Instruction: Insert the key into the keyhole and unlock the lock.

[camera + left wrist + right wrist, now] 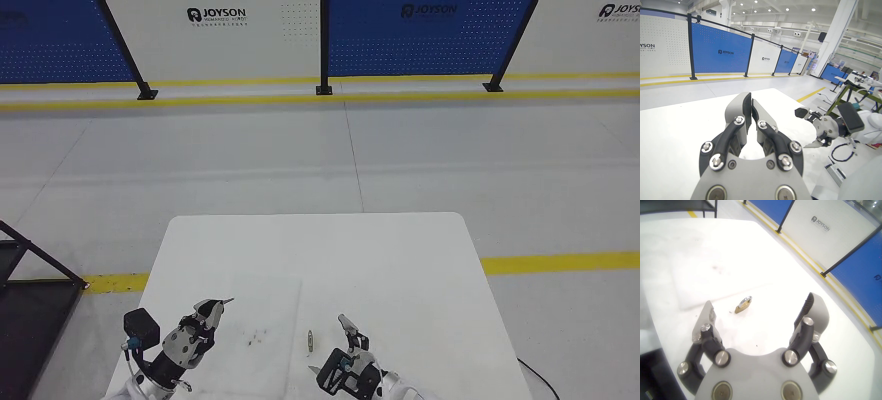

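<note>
Right gripper [759,298] gapes wide near padlock [743,306] beside mat [715,256]; left gripper [751,97] pinched shut, on the key.

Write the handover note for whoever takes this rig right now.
Left hand: shut, over the table; it grips the key.
Right hand: open, facing the padlock, apart from it.
Padlock: lying on the table, shackle looking closed.
Done: lock not yet opened.
Left: hold the padlock, insert the key, turn.
</note>
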{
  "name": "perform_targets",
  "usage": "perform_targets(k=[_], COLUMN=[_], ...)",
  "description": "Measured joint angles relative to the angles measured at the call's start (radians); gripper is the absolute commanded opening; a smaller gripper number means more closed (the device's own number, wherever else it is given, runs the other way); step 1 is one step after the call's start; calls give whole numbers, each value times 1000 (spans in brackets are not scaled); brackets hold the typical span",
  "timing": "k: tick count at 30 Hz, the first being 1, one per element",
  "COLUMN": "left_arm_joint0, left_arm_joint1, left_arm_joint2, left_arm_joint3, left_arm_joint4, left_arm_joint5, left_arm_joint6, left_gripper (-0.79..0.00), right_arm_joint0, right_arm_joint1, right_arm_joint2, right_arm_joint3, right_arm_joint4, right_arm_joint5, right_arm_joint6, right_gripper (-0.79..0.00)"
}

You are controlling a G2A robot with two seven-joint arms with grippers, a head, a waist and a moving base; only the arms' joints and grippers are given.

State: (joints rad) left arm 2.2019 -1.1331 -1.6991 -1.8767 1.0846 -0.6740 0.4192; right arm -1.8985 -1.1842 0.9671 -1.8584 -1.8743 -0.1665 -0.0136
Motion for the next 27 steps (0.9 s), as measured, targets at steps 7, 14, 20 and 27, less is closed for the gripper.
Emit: perform_targets(k=[7, 14, 20, 27], left_arm_joint0=[0, -6, -15, -15], left_arm_joint1=[0, 0, -2, -2], left_arm_joint2=[0, 3, 13, 14], left_arm_joint3=[0, -1, -2, -1], left_arm_joint4=[0, -2, -2, 0], left_arm_joint5=[0, 6, 21, 21], left_arm_joint6=[0, -7, -16, -19], left_gripper=[-785, -785, -785, -785], right_arm_joint0=[1, 57, 135, 171], right_arm_joint1=[0, -24, -56, -74], right_arm_joint2=[0, -92, -160, -184], right_arm_joint3=[2, 81, 161, 206], right_arm_joint4=[-1, 53, 155, 203], right_arm_joint5=[1, 26, 63, 137], right_arm_joint6=[1, 44, 127, 208], right_gripper=[0, 0, 0, -92])
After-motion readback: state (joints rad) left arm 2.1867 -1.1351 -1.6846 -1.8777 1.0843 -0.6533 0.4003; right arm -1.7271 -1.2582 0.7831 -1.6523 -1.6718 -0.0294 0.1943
